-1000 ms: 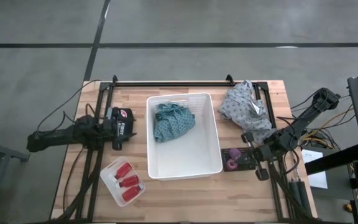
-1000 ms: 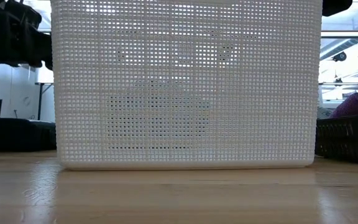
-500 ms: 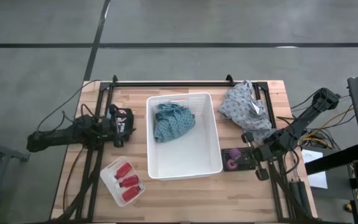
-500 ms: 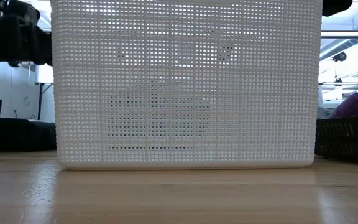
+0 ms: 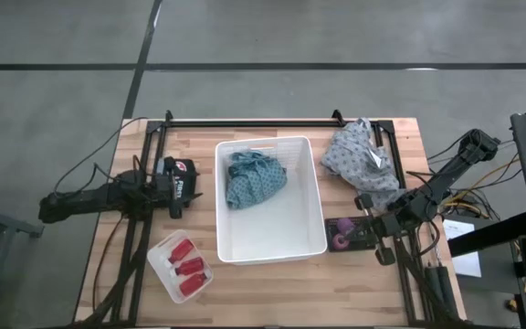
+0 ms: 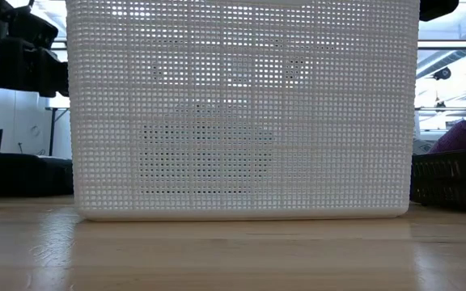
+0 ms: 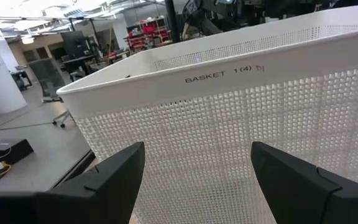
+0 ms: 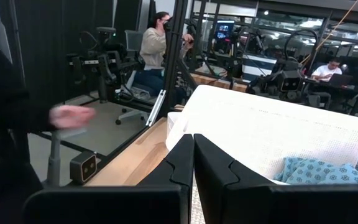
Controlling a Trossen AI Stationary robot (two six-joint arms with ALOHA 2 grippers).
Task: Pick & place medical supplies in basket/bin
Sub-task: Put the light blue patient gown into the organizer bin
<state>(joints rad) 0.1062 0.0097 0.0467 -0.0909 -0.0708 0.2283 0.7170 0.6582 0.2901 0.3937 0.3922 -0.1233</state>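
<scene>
Left gripper [image 5: 188, 187], fingers [image 7: 104, 180] parted and holding nothing, hangs just outside the left wall of the large deep white rectangular plastic basket [image 5: 309, 196], facing its mesh side. Right gripper [image 5: 370, 228], fingers [image 8: 219, 171] pressed together and empty, waits just off the basket's right wall, beside the flat black tray [image 5: 352, 239] that carries a small purple roll [image 5: 343, 224].

Inside the basket, toward its far end, lies the teal patterned bunched cloth [image 5: 254, 178]. The grey patterned bunched cloth [image 5: 362, 157] rests on the table off the basket's far right corner. The small red bottles with white caps [image 5: 186, 267] lie in the shallow translucent-white rectangular tray [image 5: 161, 263] off the basket's near left corner.

Judged step: the left arm's next pick, most likely one red bottle, since these lie on its side of the basket. To do it well, swing the open fingers from the basket wall to the small tray, come down over a single bottle across its narrow body, and close without nudging its neighbours, which lie close together. Lift clear of the basket's tall rim before crossing, then release over the bare near half of the basket floor.
</scene>
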